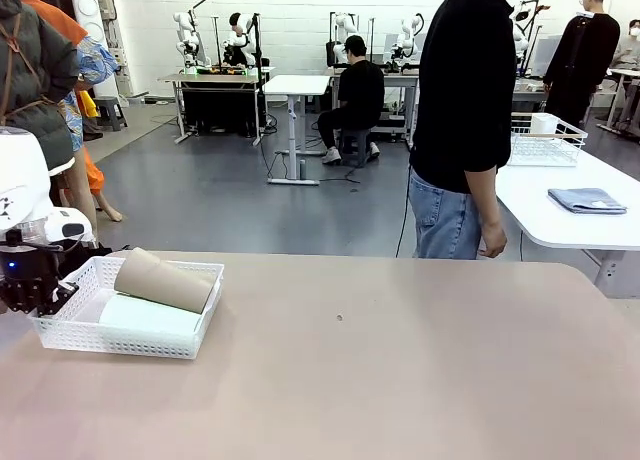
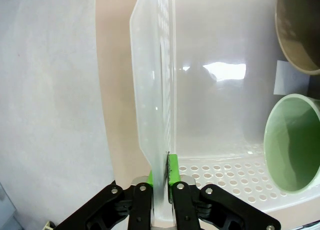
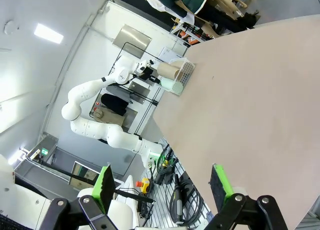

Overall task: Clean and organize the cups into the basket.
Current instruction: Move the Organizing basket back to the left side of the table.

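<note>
**Cups laid in the basket; the basket's wall is being let go**

At the lower left of the front view, the shallow white plastic lattice-walled basket (image 1: pixel 130 332) is seen on the tan table (image 1: pixel 400 370), and two cups are lying on their sides in it: a tall tan-brown matte tumbler (image 1: pixel 165 280) resting across the top, and a pale mint green matte tumbler (image 1: pixel 150 316) beneath it. No further cups are seen on the table, so the gathering is judged largely done; whether more cups remain elsewhere cannot be told.

In the left wrist view, the left gripper (image 2: pixel 161 182) is opening around the basket's thin end wall, its green pads parting from the plastic. Finishing the letting go is judged to be what is left.

At the bottom of the right wrist view, the right gripper (image 3: pixel 162 182) is held wide apart, with nothing between its fingers.
</note>
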`<state>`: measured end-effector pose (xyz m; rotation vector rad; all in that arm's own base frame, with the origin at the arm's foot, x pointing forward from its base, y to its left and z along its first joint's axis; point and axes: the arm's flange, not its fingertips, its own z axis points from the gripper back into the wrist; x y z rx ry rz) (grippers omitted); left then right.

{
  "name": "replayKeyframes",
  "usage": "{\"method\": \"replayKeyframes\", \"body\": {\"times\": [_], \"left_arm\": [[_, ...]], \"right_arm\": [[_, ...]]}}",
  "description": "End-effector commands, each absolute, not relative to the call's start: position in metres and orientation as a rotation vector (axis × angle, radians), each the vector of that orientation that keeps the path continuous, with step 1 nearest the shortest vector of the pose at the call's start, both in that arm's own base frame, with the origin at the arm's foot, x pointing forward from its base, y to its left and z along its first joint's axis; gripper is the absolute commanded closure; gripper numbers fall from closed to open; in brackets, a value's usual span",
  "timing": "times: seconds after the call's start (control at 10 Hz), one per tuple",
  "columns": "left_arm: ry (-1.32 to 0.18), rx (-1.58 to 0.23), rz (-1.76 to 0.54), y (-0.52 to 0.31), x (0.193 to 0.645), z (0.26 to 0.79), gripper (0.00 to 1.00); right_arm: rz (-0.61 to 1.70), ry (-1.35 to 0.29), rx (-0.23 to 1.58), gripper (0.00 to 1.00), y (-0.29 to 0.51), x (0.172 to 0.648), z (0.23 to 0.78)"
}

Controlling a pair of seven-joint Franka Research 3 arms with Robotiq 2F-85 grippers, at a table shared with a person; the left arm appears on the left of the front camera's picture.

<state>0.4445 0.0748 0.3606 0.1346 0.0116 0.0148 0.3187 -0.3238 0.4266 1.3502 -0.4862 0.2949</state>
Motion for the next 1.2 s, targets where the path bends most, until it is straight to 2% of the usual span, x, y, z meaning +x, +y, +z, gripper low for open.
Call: {"method": "replayKeyframes", "body": {"times": [0.0, 0.1, 0.2, 0.3, 1.1], "left_arm": [[-0.002, 0.114, -0.006, 0.074, 0.452, 0.354, 0.35], [0.002, 0.121, -0.009, 0.074, 0.452, 0.354, 0.0], [0.001, 0.128, -0.005, 0.076, 0.451, 0.354, 0.33], [-0.001, 0.13, -0.003, 0.078, 0.451, 0.354, 0.0], [-0.014, 0.157, -0.004, 0.072, 0.441, 0.365, 0.0]], "right_arm": [[0.296, -0.491, 1.359, 0.0, -0.324, 0.315, 0.429], [0.296, -0.491, 1.359, 0.0, -0.324, 0.315, 0.429], [0.296, -0.491, 1.359, 0.0, -0.324, 0.315, 0.429], [0.296, -0.491, 1.359, 0.0, -0.324, 0.315, 0.429], [0.296, -0.491, 1.359, 0.0, -0.324, 0.315, 0.429]]}}
